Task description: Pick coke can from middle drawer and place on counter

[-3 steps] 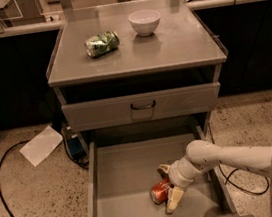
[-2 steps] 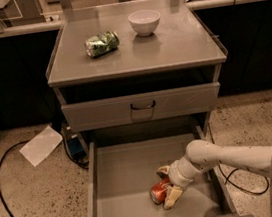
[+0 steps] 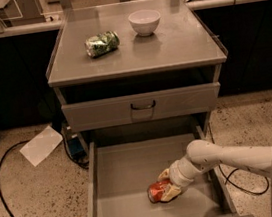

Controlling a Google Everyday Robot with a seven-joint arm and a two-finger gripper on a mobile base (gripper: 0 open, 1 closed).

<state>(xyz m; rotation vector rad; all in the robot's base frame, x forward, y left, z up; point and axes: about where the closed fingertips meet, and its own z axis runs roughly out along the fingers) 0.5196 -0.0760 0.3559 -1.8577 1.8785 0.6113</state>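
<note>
The coke can point(image 3: 157, 192), red-orange, lies on its side on the floor of the open middle drawer point(image 3: 121, 183), right of centre and near the front. My gripper point(image 3: 168, 184) reaches in from the right on a white arm, its pale fingers point(image 3: 171, 193) closed around the can's right end. The counter point(image 3: 133, 50) is the flat grey top of the cabinet above.
A green-and-white can point(image 3: 101, 43) lies on its side and a white bowl point(image 3: 144, 22) stands on the counter's back half. A shut drawer front with a dark loop handle point(image 3: 142, 106) sits above the open drawer. A sheet of paper point(image 3: 41, 145) and a black cable lie on the floor at left.
The gripper has closed in a lot on the can; the can and arm have barely moved.
</note>
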